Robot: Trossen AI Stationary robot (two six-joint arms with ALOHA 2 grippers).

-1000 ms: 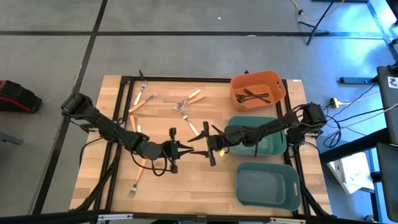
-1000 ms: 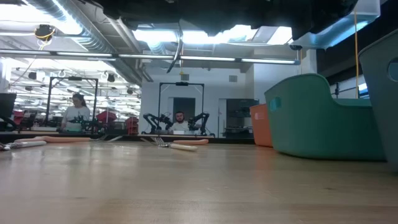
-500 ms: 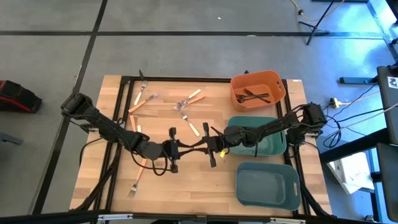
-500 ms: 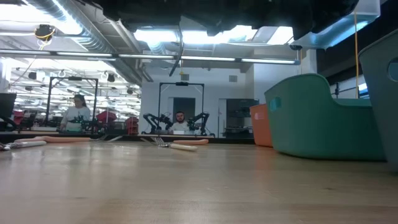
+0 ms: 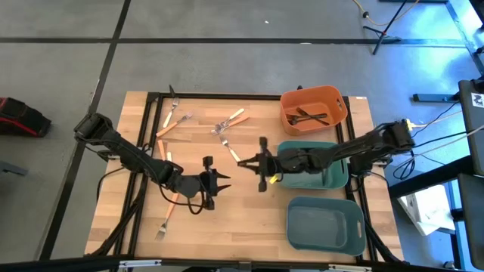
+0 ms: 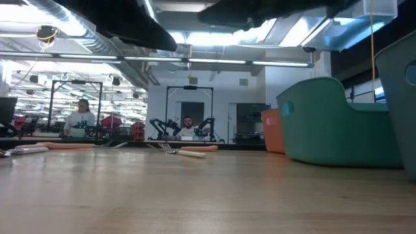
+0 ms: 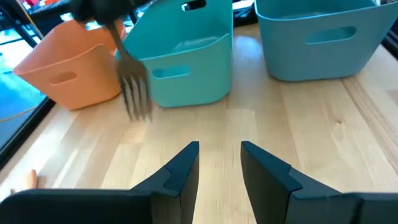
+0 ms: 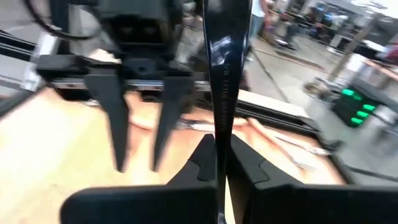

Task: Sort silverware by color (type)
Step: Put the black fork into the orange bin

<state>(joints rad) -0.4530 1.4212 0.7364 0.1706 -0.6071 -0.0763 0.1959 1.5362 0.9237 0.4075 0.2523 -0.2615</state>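
Your right gripper point(image 5: 243, 162) is clamped on a dark fork point(image 8: 221, 56); in the right wrist view the handle runs up between the two closed fingers point(image 8: 199, 163). From above, it hangs over the middle of the table point(image 5: 242, 219), just beside the nearer teal bin point(image 5: 311, 172). In the left wrist view that fork point(image 7: 134, 93) shows blurred in front of the orange bin point(image 7: 71, 74) and the teal one.

Your left gripper point(image 5: 221, 181) faces it from just beside, with its fingers point(image 7: 180, 171) a small way apart and nothing between them.

You have two dark forks point(image 5: 308, 116) lying in the orange bin. The other forks lie loose on the wood: silver ones with orange handles point(image 5: 231, 119) near the far edge, and another one point(image 5: 166, 217) near the left arm. The second teal bin point(image 5: 325, 224) sits at the near right corner.
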